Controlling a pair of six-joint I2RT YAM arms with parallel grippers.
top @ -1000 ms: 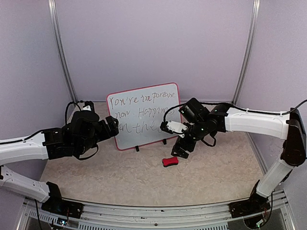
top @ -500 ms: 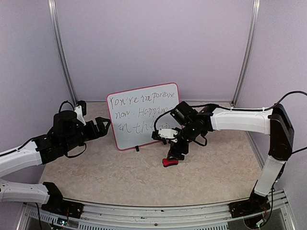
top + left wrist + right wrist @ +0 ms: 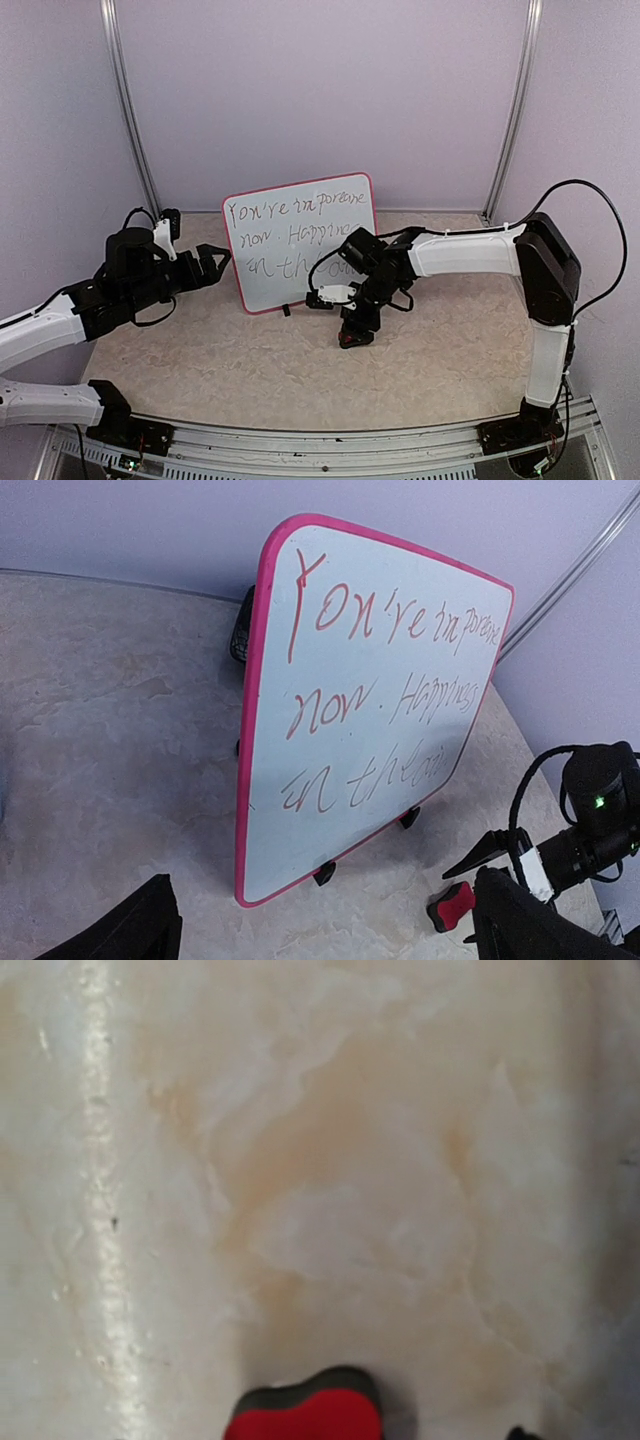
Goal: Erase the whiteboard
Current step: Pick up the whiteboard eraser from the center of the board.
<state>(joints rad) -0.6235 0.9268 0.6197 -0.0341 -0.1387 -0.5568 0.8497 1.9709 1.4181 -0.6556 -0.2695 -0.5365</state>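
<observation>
The whiteboard [image 3: 300,240] [image 3: 380,710] stands upright on two small black feet at the back middle of the table, pink-red framed, with three lines of dark handwriting on it. A small red eraser [image 3: 351,340] [image 3: 452,905] [image 3: 305,1412] lies on the table in front of its right foot. My right gripper [image 3: 355,322] points down right over the eraser, jaws apart; the right wrist view shows only one black fingertip [image 3: 516,1433], clear of the eraser's side. My left gripper [image 3: 216,262] [image 3: 322,890] is open, facing the board's left edge without touching it.
Lilac walls close in the back and both sides. Metal poles [image 3: 130,110] [image 3: 515,110] run up the back corners. The right arm's upper link [image 3: 545,270] stands tall at the right. A metal rail [image 3: 330,440] lines the near edge of the marbled table [image 3: 210,370].
My right gripper swung left and came down from above the eraser onto it. My left arm drew back to the left, away from the board's edge, then held still.
</observation>
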